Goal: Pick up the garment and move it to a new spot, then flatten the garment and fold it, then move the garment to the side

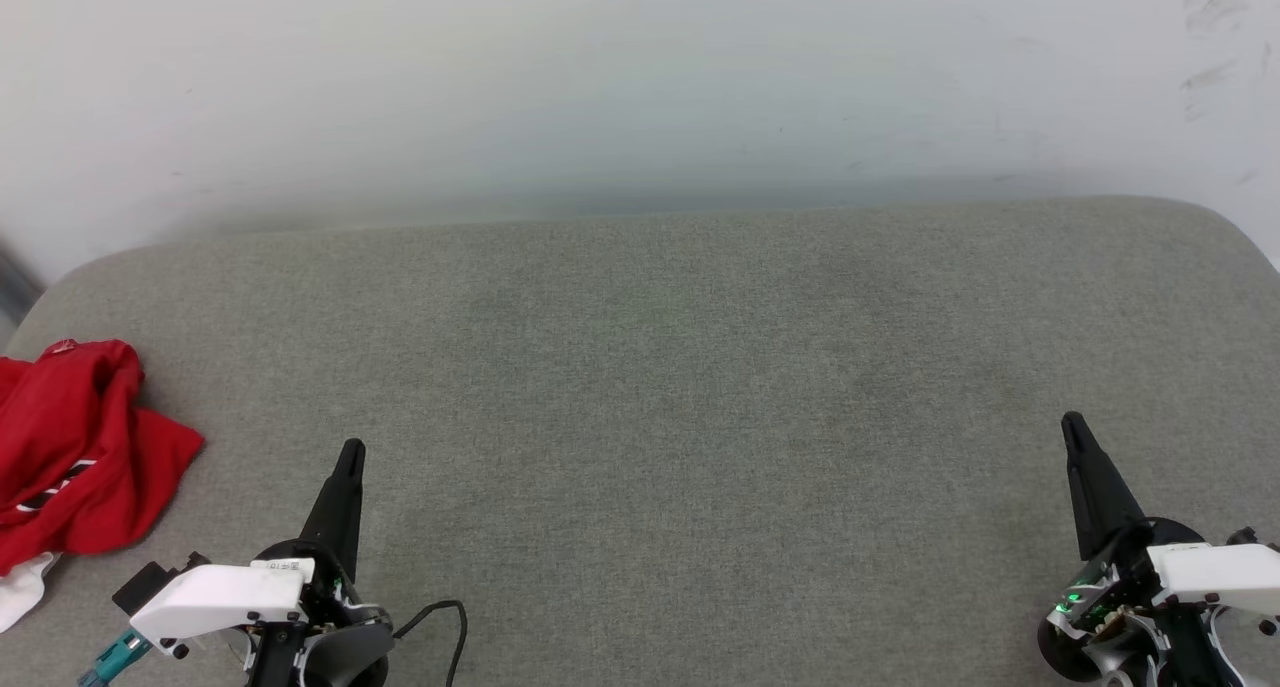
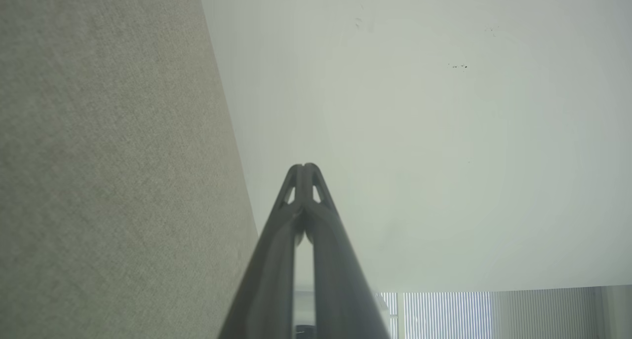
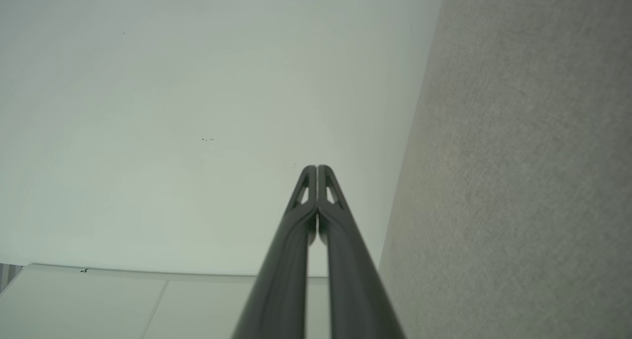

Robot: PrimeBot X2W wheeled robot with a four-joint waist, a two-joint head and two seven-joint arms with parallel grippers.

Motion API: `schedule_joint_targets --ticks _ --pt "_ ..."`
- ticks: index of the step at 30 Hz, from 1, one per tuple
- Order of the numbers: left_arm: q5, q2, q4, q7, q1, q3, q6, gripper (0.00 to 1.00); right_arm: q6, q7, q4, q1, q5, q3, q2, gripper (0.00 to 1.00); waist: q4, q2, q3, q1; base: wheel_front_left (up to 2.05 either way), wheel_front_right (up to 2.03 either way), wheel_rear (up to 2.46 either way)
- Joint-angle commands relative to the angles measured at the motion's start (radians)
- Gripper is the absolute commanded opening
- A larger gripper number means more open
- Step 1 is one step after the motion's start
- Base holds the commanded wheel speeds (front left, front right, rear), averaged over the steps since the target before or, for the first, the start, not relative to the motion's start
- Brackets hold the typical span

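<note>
The garment (image 1: 75, 447), red with a bit of white at its lower edge, lies crumpled at the far left of the grey padded surface (image 1: 660, 387), partly cut off by the head view's left edge. My left gripper (image 1: 352, 452) stands shut at the lower left, to the right of the garment and apart from it. At the lower right my right gripper (image 1: 1072, 425) is shut too. In the left wrist view my left gripper (image 2: 304, 167) has its tips pressed together with nothing between them. The right wrist view shows my right gripper (image 3: 316, 168) the same way.
A white wall (image 1: 640, 77) rises directly behind the padded surface. A black cable (image 1: 445, 627) loops beside my left wrist. The padded surface (image 2: 108, 171) runs along the left of the left wrist view and the right side (image 3: 518, 181) of the right wrist view.
</note>
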Motion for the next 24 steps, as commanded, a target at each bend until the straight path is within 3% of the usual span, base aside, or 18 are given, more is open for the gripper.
schedule_joint_targets --ticks 1,7,8,17,24 --pt "0.002 -0.001 0.000 0.002 -0.007 0.002 -0.003 0.00 0.000 0.001 0.000 -0.011 -0.005 0.000 0.004 0.00 0.000 0.0000 0.000 0.0000 0.00 0.00 0.00" --pt "0.000 0.000 0.000 0.000 0.000 0.000 0.000 0.00 0.000 0.000 0.000 0.000 0.000 0.000 0.000 0.00 0.000 0.0000 0.000 0.0000 0.00 0.00 0.00" --pt "0.000 0.000 0.004 -0.001 0.002 -0.001 0.000 1.00 0.000 -0.001 0.004 0.003 0.000 0.001 0.000 1.00 0.000 0.0000 0.000 0.0000 0.00 0.00 0.00" --pt "0.020 -0.003 0.006 -0.032 0.041 -0.003 0.000 1.00 0.000 -0.032 0.027 0.039 -0.021 0.010 0.001 1.00 0.000 0.0000 0.001 0.0000 0.00 0.00 0.00" --pt "0.128 -0.003 -0.030 -0.066 0.043 0.013 0.020 1.00 0.000 -0.066 0.003 0.043 -0.112 0.002 0.001 1.00 -0.001 0.0000 0.002 0.0000 0.00 0.00 0.00"
